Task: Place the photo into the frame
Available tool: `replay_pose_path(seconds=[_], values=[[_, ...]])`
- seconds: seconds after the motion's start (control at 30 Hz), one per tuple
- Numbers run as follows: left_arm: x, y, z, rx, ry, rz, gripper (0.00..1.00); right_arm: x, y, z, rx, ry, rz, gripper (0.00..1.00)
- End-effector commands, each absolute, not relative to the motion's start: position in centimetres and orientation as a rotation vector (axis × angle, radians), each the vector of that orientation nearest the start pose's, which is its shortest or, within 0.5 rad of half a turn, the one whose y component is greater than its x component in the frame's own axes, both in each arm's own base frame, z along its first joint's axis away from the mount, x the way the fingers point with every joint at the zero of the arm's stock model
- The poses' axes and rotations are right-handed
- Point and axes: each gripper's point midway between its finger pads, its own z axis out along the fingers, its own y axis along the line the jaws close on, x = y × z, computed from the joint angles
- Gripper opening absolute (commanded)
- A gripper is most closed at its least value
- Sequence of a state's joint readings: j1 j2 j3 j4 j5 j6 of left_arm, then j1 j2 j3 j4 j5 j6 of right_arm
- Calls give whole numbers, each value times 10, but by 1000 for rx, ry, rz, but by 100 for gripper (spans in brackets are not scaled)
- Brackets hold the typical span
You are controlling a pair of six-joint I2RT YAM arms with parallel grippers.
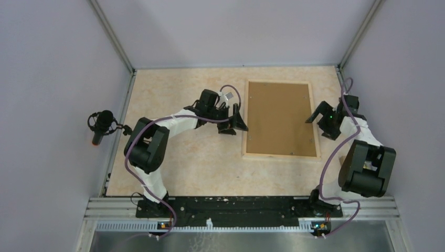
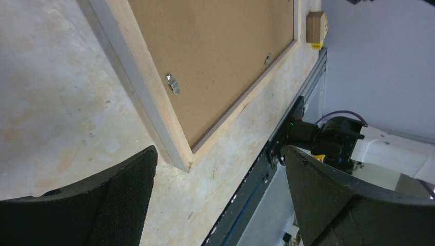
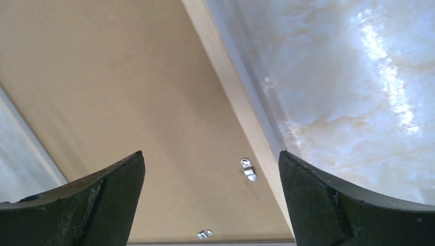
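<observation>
The frame lies back side up on the table's right half, with a plain brown backing board filling its opening. The photo is hidden. My left gripper hovers open just off the frame's left strip, holding nothing. Its wrist view shows the pale strip, a small metal clip and the frame's near corner ahead of the open gripper. My right gripper stands open and empty over the frame's right strip. Its wrist view looks down between wide-apart fingers at the board and two clips.
A black microphone sits on a stand outside the table's left edge. Grey walls enclose the table at the back and both sides. A small tan block sits near the table's right edge. The black base rail runs along the near edge.
</observation>
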State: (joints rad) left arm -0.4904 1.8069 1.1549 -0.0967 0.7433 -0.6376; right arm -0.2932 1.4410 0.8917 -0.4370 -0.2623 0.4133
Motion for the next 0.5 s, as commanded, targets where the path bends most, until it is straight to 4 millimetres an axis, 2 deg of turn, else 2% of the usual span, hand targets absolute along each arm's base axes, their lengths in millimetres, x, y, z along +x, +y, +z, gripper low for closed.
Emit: replay_pose_path(seconds=[0.0, 0.17, 0.47], values=[[300, -337, 120, 273, 2479, -1523, 96, 348, -69, 84, 821, 2386, 201, 99], [296, -342, 113, 275, 2489, -1580, 96, 349, -74, 71, 824, 2415, 177, 99], [299, -344, 92, 269, 2543, -1570, 97, 335, -51, 39, 846, 2466, 315, 99]])
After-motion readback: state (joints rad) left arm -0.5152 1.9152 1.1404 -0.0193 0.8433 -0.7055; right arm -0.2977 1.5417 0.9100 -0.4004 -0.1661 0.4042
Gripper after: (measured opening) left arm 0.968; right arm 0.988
